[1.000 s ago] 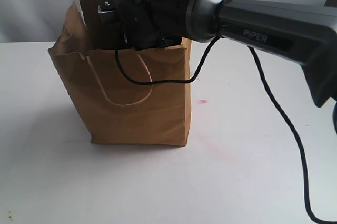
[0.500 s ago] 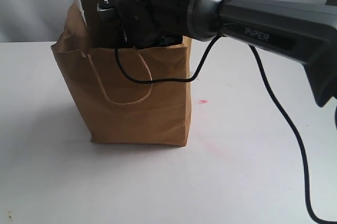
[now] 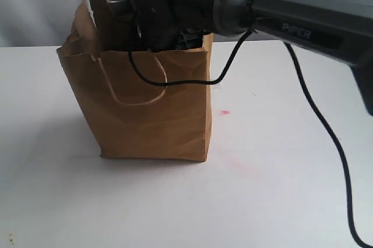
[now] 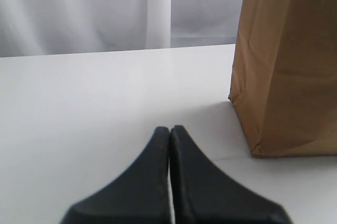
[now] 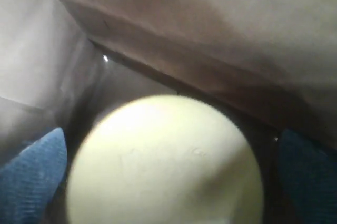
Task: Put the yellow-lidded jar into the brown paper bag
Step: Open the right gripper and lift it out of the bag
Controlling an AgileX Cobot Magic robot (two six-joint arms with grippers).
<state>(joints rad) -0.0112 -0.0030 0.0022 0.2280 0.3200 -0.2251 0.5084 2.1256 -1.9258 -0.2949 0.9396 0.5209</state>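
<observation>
The clear plastic jar with the round mustard-yellow lid point(image 5: 158, 150) sits down inside the tall brown kraft paper bag point(image 3: 151, 108), only its blurred lid showing. The right gripper point(image 5: 167, 179) reaches into the bag's open top, its blue pads point(image 5: 29, 176) spread on either side of the lid – whether they press the jar I cannot tell. A thin black cable point(image 3: 175, 83) droops over the bag's front. The bag stands upright on the white tabletop point(image 3: 280, 189). The left gripper point(image 4: 169, 130) hovers low beside the bag – fingers pressed together, holding nothing.

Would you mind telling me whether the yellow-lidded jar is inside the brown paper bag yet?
Inside: the right wrist view shows the yellow-lidded jar ringed by inner walls of the brown paper bag.
</observation>
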